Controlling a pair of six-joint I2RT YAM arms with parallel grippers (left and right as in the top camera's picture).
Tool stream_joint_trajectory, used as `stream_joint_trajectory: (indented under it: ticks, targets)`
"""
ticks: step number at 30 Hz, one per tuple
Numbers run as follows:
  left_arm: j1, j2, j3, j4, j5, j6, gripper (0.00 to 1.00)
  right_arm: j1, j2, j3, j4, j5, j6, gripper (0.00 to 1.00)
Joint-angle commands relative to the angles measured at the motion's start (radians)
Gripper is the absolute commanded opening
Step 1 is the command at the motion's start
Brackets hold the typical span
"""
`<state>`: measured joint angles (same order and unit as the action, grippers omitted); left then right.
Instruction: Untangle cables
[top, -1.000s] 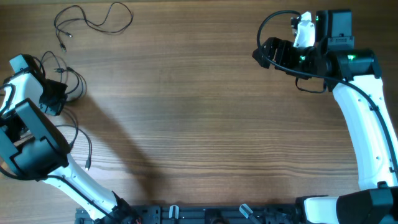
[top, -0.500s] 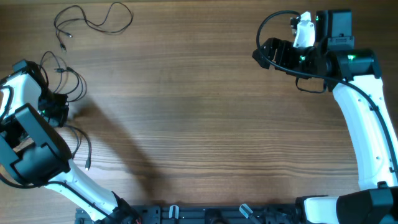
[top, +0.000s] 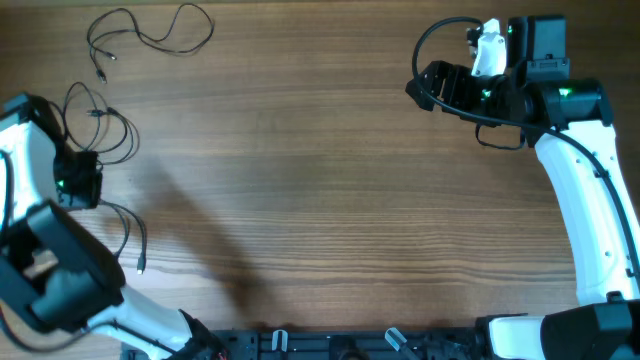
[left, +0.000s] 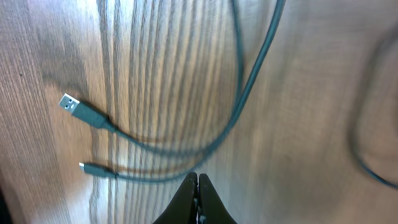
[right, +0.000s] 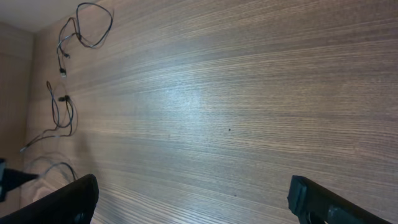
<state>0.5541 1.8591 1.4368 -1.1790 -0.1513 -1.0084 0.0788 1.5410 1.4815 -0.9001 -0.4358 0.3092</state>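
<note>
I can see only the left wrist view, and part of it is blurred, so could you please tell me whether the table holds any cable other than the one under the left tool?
Observer: Yes, a third cable lies alone near the table's far left corner, apart from the looped cable beside the left tool.
Operator: Thank you. How is the right tool?
Observer: The right tool is open and empty, over bare wood at the far right.
Operator: Is it near any cable?
Observer: No, all three cables lie on the opposite side of the table from it.
</note>
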Motion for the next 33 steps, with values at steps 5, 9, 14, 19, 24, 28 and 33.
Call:
stream_joint_trajectory:
  ticks: [5,9,14,19,24,28,33]
  targets:
    - [-0.089,-0.279,-0.003,0.091,0.363,0.296,0.08,0.002,0.014,-0.001,0.005,0.010,-0.017,1.00]
    - [-0.159,-0.279,-0.003,0.066,0.473,0.387,0.62,0.002,0.013,-0.001,-0.008,0.006,0.013,1.00]
    - [-0.284,-0.336,-0.003,0.070,0.604,0.620,0.82,0.002,-0.037,-0.001,-0.032,0.011,0.005,1.00]
    - [-0.460,-0.525,-0.003,0.067,0.453,0.634,0.80,0.002,-0.096,-0.001,-0.095,0.040,-0.005,0.98]
    - [-0.681,-0.755,-0.003,0.048,0.209,0.634,0.87,0.002,-0.265,-0.001,-0.171,0.155,-0.061,0.94]
    - [-0.696,-0.782,-0.003,0.041,0.209,0.635,1.00,0.002,-0.459,-0.021,-0.177,0.159,-0.127,0.91]
    - [-0.696,-0.777,-0.003,0.041,0.209,0.635,1.00,0.002,-0.751,-0.234,-0.110,0.214,-0.126,0.97]
